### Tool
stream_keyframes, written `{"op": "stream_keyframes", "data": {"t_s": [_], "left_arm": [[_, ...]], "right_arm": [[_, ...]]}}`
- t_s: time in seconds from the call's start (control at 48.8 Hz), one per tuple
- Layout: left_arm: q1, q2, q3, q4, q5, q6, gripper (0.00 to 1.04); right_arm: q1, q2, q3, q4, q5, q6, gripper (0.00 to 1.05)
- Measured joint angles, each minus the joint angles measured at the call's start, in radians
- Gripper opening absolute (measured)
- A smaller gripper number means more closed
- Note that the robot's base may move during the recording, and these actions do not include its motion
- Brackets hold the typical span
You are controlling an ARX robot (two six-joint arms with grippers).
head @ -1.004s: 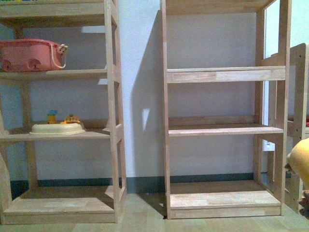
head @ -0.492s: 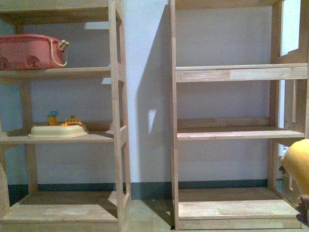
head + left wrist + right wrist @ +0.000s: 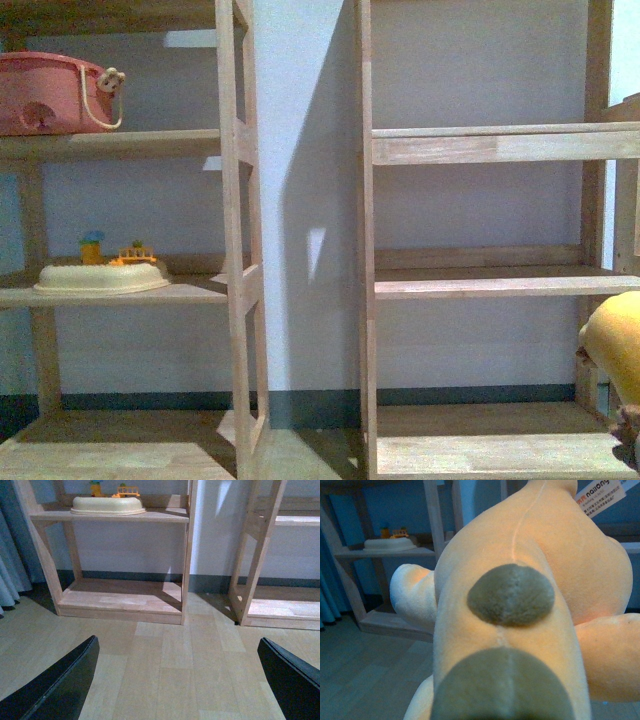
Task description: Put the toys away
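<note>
The orange-yellow plush animal (image 3: 617, 345) shows at the right edge of the front view, held above the floor beside the right shelf unit. In the right wrist view it (image 3: 530, 580) fills the frame, with grey-brown patches and a white tag. My right gripper is shut on it; its fingers are hidden behind the plush. My left gripper (image 3: 180, 680) is open and empty, its black fingers (image 3: 60, 685) wide apart over the bare floor in front of the left shelf unit.
Two wooden shelf units stand against the wall: left (image 3: 240, 250), right (image 3: 490, 285). The left one holds a pink basket (image 3: 50, 95) and a cream tray (image 3: 100, 277) with small toys. A curtain (image 3: 10, 565) hangs left. Light wood floor (image 3: 165, 660).
The front view has shifted closer to the shelves and slightly leftward. The plush stays at the right edge, a little lower in the frame.
</note>
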Motion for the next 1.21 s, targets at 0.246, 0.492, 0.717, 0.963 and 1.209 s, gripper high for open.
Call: {"op": "stream_keyframes", "data": {"t_s": [0.246, 0.492, 0.717, 0.963, 1.209], "left_arm": [[0.000, 0.000, 0.000, 0.000, 0.000, 0.000, 0.99], [0.000, 0.000, 0.000, 0.000, 0.000, 0.000, 0.99], [0.000, 0.000, 0.000, 0.000, 0.001, 0.000, 0.99], [0.000, 0.000, 0.000, 0.000, 0.001, 0.000, 0.99], [0.000, 0.000, 0.000, 0.000, 0.000, 0.000, 0.99]], "right_arm": [[0.000, 0.000, 0.000, 0.000, 0.000, 0.000, 0.11], [0.000, 0.000, 0.000, 0.000, -0.001, 0.000, 0.11], [0.000, 0.000, 0.000, 0.000, 0.000, 0.000, 0.11], [0.000, 0.000, 0.000, 0.000, 0.000, 0.000, 0.11], [0.000, 0.000, 0.000, 0.000, 0.000, 0.000, 0.11]]}}
